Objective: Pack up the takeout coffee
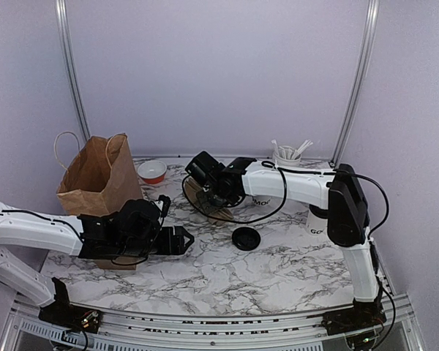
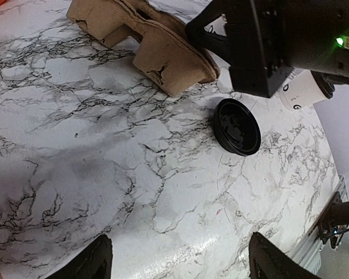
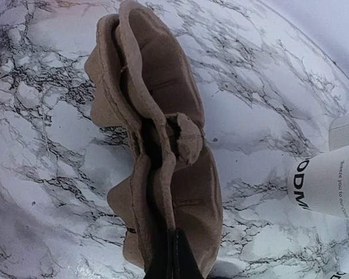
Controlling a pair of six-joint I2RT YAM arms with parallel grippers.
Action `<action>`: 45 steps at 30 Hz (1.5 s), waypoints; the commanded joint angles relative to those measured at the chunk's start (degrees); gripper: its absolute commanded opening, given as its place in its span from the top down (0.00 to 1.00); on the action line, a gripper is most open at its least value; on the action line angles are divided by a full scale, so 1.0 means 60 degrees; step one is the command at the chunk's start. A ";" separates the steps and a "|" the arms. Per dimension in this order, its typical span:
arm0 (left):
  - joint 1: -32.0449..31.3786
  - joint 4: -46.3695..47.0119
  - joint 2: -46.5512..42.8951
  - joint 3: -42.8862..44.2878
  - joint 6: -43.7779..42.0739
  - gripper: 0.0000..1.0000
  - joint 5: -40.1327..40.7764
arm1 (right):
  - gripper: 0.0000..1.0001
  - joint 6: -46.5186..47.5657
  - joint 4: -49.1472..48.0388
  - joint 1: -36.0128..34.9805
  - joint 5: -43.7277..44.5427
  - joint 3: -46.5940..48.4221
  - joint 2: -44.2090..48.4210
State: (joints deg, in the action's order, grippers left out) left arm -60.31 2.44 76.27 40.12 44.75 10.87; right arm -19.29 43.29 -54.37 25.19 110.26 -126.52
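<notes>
A white paper cup (image 1: 316, 221) with dark lettering stands at the right, partly behind my right arm; it also shows in the left wrist view as the cup (image 2: 302, 93) and in the right wrist view as the cup (image 3: 326, 187). A black lid (image 1: 246, 238) lies flat on the marble, also seen as the lid (image 2: 237, 126). My right gripper (image 3: 174, 256) is shut on the rim of the brown pulp carrier (image 3: 163, 145), held tilted above the table. My left gripper (image 2: 183, 261) is open over bare marble, short of the lid, with nothing between its fingers.
A brown paper bag (image 1: 99, 175) stands open at the back left, an orange bowl (image 1: 152, 172) beside it. A white cup of stirrers (image 1: 287, 156) sits at the back. A second lettered cup (image 1: 262, 199) shows under the right forearm.
</notes>
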 commanded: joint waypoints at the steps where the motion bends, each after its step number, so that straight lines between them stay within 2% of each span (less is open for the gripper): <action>1: 0.0280 0.1197 0.0649 0.0248 0.0386 0.19 -0.0203 | 1.00 -0.0481 -0.0083 0.0050 -0.0660 -0.0276 0.0621; 10: 0.0935 0.2175 0.1957 0.0866 0.1200 0.20 -0.0384 | 1.00 -0.0959 -0.0530 -0.0040 -0.1128 -0.1221 0.1414; 19: 0.1312 0.2675 0.2788 0.1512 0.1548 0.19 -0.0511 | 1.00 -0.1184 -0.0363 -0.0211 -0.0915 -0.1223 0.1516; 38: 0.1556 0.2877 0.3899 0.2275 0.1523 0.19 -0.0563 | 1.00 -0.1133 0.0171 -0.0161 -0.0473 -0.0836 0.1957; 45: 0.1571 0.2868 0.3640 0.1738 0.1588 0.26 -0.0315 | 1.00 -0.1089 0.0255 -0.0083 -0.0384 -0.0846 0.2225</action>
State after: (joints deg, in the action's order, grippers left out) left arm -51.24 19.05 99.22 52.47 54.15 7.99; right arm -25.52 44.21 -55.13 21.43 102.91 -116.36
